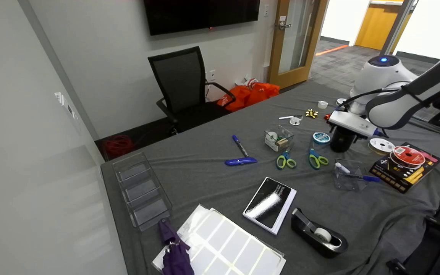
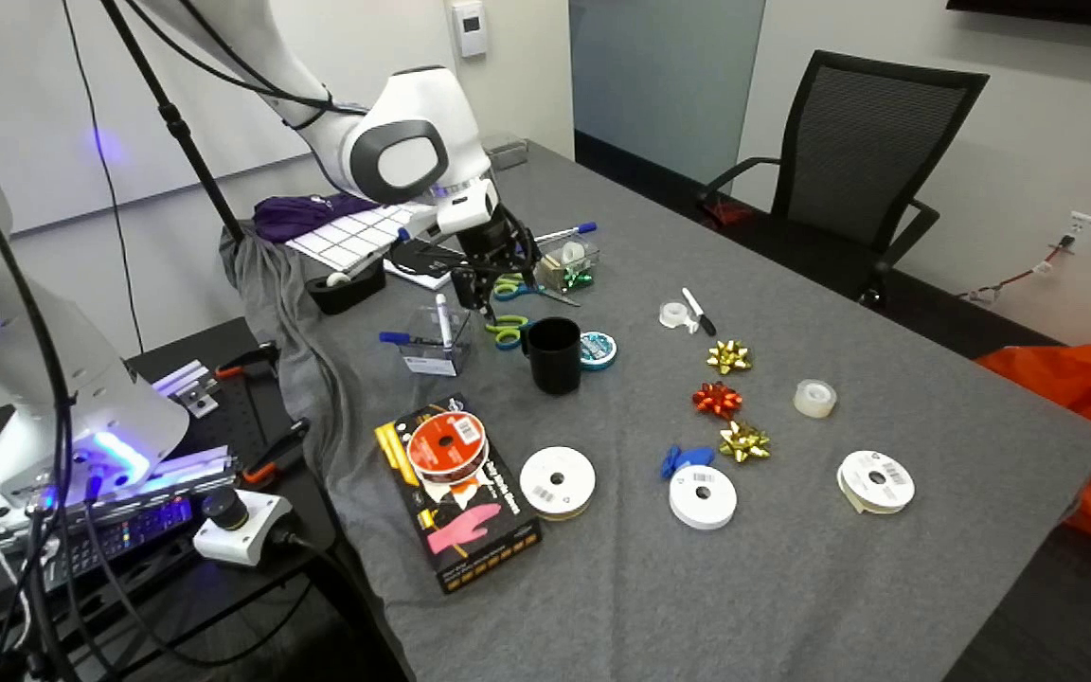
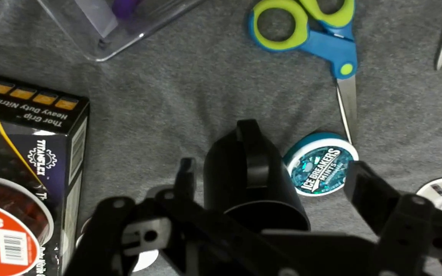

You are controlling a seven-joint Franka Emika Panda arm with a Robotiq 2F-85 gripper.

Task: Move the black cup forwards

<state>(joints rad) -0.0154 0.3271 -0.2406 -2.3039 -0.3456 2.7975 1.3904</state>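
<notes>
The black cup (image 2: 555, 358) stands upright on the grey cloth, its handle towards the scissors. In an exterior view it also shows (image 1: 341, 145) below the wrist, where cup and gripper are hard to tell apart. In the wrist view the cup (image 3: 223, 176) shows between the spread fingers of my gripper (image 3: 272, 170), with part of its rim hidden by the gripper. The left finger lies close to the cup's side in that view; the right finger is well apart. My gripper (image 2: 508, 292) is open and empty, above and beside the cup on its handle side.
A round mint tin (image 3: 320, 165) sits right beside the cup. Scissors (image 3: 332, 50) and a clear pen box (image 2: 437, 346) lie near. A black glove box (image 2: 460, 502) carries a red ribbon spool (image 2: 448, 445). White spools (image 2: 558, 480) and gift bows (image 2: 718, 400) lie around.
</notes>
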